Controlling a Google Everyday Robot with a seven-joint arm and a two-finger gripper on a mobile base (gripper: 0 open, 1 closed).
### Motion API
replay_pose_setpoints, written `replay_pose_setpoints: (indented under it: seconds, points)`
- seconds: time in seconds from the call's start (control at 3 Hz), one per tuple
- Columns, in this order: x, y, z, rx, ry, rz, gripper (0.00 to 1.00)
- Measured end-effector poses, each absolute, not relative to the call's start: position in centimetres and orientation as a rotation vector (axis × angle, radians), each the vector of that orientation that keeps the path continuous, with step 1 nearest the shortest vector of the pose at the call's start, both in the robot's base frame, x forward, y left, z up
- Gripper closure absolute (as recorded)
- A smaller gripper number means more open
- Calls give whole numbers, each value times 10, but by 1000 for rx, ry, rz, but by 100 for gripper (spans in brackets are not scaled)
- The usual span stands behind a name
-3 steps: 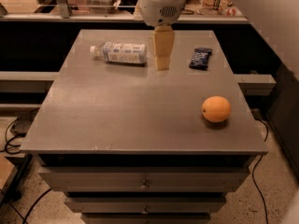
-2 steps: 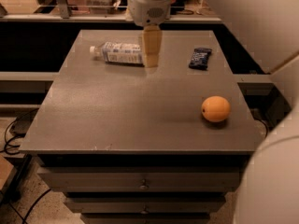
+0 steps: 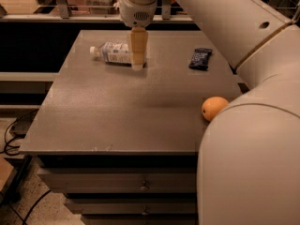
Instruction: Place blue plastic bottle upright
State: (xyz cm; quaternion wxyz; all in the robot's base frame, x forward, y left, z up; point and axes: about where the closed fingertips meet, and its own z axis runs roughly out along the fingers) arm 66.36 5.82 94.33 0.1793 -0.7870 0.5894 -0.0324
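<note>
The blue plastic bottle lies on its side at the far left of the grey table, with its white cap pointing left. It is clear with a pale blue-white label. My gripper hangs down from the white wrist at the top of the view. Its tip is well above the table, in line with the bottle's bottom end and covering that end. I cannot tell whether it touches the bottle.
An orange sits near the table's right edge. A small dark blue snack wrapper lies at the far right. My large white arm fills the right foreground. Drawers are below the tabletop and cables lie on the floor at left.
The gripper has moved left and down, from right of the bottle to its bottom end. The arm has swung into the right side of the view. The bottle has not moved.
</note>
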Motion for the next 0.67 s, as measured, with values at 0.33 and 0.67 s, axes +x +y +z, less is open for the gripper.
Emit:
replay_pose_setpoints:
  seconds: [0.33, 0.67]
  points:
    - [682, 67, 933, -2164, 1705, -65, 0]
    - [698, 81, 924, -2106, 1725, -3, 0]
